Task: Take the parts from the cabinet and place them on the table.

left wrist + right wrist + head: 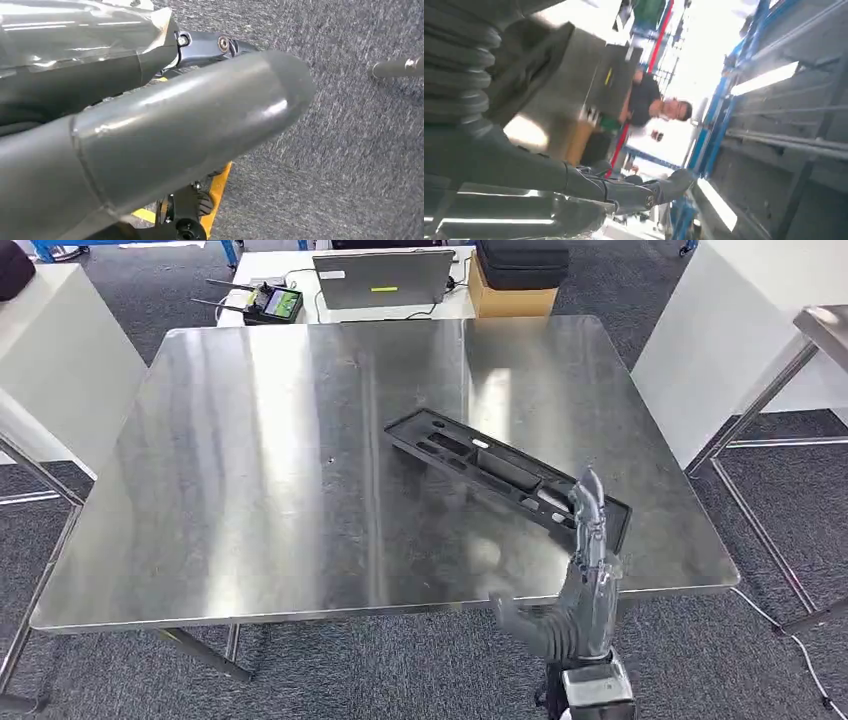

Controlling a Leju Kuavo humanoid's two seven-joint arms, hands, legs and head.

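Note:
A long black plastic part (500, 475) with several recesses lies flat and slantwise on the steel table (250, 490), right of the middle. My right hand (582, 585) stands at the table's near edge, fingers straight and pointing up, thumb out to the left. It holds nothing, and its fingertips (588, 490) overlap the near end of the part in the head view. In the right wrist view the same hand (574, 185) shows its dark fingers stretched out. My left hand (150, 135) hangs over grey carpet in the left wrist view, thumb extended, nothing in it.
Behind the steel table stand a laptop (383, 278), a handheld controller (270, 302) and a cardboard box (510, 298) with a black case on top. White panels (60, 360) flank both sides. A second table's legs (770, 400) stand at the right. A person (649, 100) is seen beyond the table.

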